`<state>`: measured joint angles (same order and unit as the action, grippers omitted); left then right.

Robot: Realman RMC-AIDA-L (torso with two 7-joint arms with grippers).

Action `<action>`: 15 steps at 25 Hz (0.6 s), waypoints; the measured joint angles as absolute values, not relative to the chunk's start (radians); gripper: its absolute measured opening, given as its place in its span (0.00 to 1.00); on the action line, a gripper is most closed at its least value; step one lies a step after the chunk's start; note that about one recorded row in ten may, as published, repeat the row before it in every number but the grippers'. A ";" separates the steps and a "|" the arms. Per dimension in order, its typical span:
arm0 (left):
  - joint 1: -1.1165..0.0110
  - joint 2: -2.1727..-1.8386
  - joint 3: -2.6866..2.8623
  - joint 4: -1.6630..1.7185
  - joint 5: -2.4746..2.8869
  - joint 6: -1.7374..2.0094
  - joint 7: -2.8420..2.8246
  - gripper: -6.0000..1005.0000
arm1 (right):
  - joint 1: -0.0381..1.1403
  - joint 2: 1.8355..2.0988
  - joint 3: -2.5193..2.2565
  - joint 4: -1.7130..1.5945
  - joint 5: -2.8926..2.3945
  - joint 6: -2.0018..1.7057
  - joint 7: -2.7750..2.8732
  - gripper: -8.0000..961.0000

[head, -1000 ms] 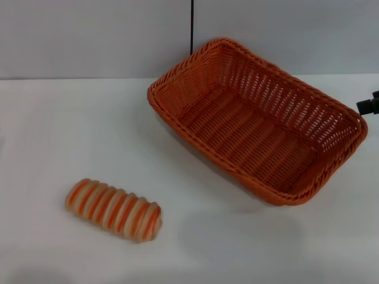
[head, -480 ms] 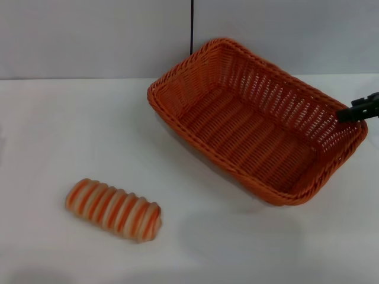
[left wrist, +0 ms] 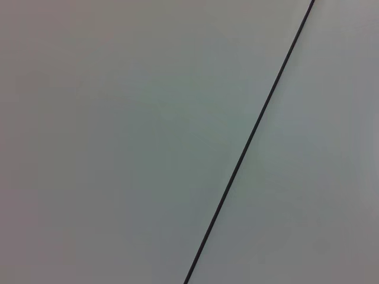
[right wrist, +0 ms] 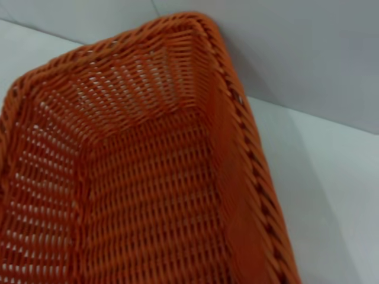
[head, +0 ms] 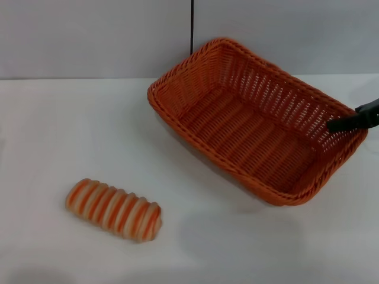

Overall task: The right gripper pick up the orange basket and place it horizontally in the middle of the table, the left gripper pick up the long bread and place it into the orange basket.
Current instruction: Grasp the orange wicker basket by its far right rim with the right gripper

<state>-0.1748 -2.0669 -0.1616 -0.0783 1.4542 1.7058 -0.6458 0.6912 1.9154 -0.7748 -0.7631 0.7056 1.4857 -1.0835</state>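
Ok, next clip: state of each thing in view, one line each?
basket: empty, upright, set at an angle on the table, at its far right.
bread: lying flat on the table, front left, apart from the basket, untouched.
right gripper: at the basket's right-hand rim, only a dark tip showing.
left gripper: not in view.
table: white, bearing basket and bread.

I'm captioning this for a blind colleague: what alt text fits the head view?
A large orange woven basket sits askew at the back right of a white table, a slim black right gripper reaching over its right rim. A small cream-and-orange striped toy loaf lies front left.
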 joint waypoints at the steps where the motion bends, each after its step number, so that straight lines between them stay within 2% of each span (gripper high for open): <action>1: -0.175 -2.067 -0.160 -0.078 1.454 1.706 -0.646 0.80 | 0.691 1.915 -0.775 -0.763 0.706 1.486 -1.084 0.53; 9: -0.176 -2.068 -0.152 -0.081 1.454 1.687 -0.646 0.79 | 0.673 1.924 -0.774 -0.768 0.709 1.492 -1.116 0.47; 12: -0.177 -2.068 -0.152 -0.089 1.454 1.678 -0.646 0.79 | 0.665 1.930 -0.771 -0.787 0.710 1.493 -1.118 0.24; 15: -0.178 -2.068 -0.152 -0.090 1.454 1.675 -0.646 0.79 | 0.652 1.939 -0.770 -0.823 0.716 1.494 -1.120 0.18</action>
